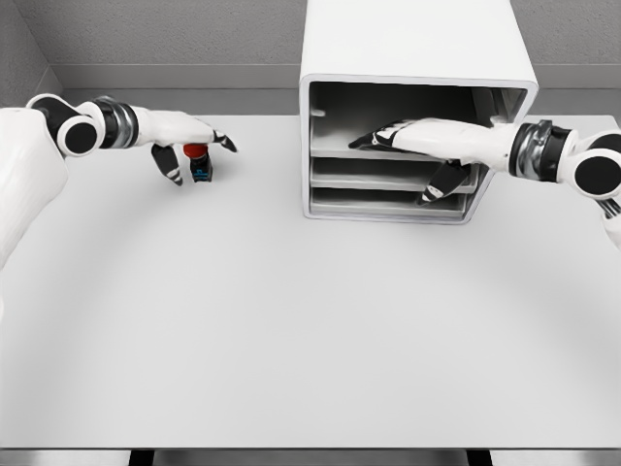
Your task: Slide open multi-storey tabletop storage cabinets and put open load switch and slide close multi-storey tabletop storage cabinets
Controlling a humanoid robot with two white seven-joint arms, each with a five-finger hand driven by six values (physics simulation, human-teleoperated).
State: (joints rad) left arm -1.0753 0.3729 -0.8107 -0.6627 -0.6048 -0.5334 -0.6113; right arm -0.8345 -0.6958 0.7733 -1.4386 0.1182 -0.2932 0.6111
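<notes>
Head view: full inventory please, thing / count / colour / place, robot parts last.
storage cabinet: 1, white shell with grey interior, back of the table right of centre; front open, three tiers showing.
load switch: 1, small, red top on a dark body with a blue patch, standing on the table at far left, under the left hand.
table: 1, light grey, fills most of the view.
wall: grey, behind the table.
left hand: 1, white with black fingertips, over the load switch, fingers down around it; a firm grasp cannot be confirmed.
right hand: 1, white with black fingertips, reaching into the cabinet's front at the upper tier, fingers extended, holding nothing.
</notes>
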